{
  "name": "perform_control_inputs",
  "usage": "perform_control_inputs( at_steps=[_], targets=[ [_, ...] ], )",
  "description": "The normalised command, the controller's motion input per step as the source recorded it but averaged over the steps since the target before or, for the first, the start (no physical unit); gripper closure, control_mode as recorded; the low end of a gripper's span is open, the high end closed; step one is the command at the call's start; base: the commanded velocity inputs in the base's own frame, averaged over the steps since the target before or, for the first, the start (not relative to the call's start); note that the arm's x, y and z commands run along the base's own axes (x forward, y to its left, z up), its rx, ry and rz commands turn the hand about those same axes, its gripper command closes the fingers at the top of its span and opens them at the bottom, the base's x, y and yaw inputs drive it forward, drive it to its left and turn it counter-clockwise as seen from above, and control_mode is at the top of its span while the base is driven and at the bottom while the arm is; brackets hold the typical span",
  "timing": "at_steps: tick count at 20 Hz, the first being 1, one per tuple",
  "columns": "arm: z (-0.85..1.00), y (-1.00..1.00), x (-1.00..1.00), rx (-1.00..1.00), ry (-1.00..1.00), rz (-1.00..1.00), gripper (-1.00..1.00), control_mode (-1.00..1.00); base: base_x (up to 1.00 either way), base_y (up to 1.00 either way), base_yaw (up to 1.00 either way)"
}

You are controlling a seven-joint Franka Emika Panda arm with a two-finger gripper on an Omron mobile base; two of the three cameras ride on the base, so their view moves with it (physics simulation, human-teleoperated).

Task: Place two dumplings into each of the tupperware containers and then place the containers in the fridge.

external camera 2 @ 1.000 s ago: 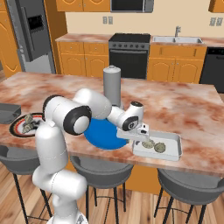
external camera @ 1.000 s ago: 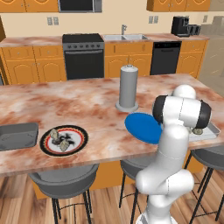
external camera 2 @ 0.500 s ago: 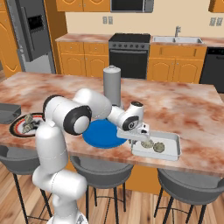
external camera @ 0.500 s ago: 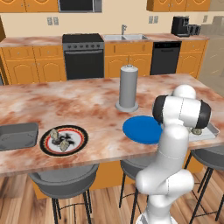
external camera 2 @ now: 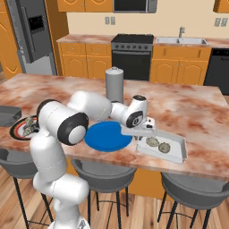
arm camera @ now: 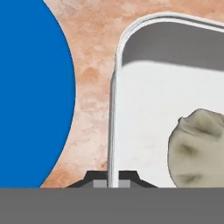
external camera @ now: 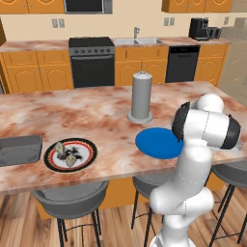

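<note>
Pale tray point(external camera 2: 172, 151) holds 2 dumplings point(external camera 2: 158, 144); hand point(arm camera: 113, 181) clamps its rim. Grey tray point(external camera: 18, 149) empty, 2 on plate point(external camera: 70, 155), fridge point(external camera 2: 32, 36) pending.

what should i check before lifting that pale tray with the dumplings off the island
1. Gripper shut on the rim of the pale see-through rectangular tray: ok; in the hand view the thin wall runs down between the fingertips.
2. Two lumpy beige dumplings in that tray: ok in the right base view.
3. Flat round blue plate clear of the tray: ok; marble shows between them in the hand view.
4. Grip balance: not ok; the hold is at one end wall, so the tray may tip.
5. Dark grey rectangular tray filled: not ok; it looks empty, and dumplings remain on the white black-and-red-rimmed plate.
6. Path to the silver-grey fridge: cannot tell.
</note>
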Motion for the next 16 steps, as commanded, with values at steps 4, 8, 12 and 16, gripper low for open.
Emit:
perform_control_inputs(
  at_steps=[4, 8, 12, 16],
  targets=[
    [0.66, 0.0, -0.01, -0.16, 0.0, 0.0, 1.0, -1.0, 0.0, 0.0, 0.0],
    [0.64, 0.0, -0.01, -0.14, 0.03, 0.07, 1.0, -1.0, 0.0, 0.0, 0.0],
    [0.66, 0.0, -0.03, -0.05, 0.08, 0.29, 1.0, -1.0, 0.0, 0.0, 0.0],
    [0.61, 0.01, -0.05, 0.0, 0.06, 0.49, 1.0, -1.0, 0.0, 0.0, 0.0]
  ],
)
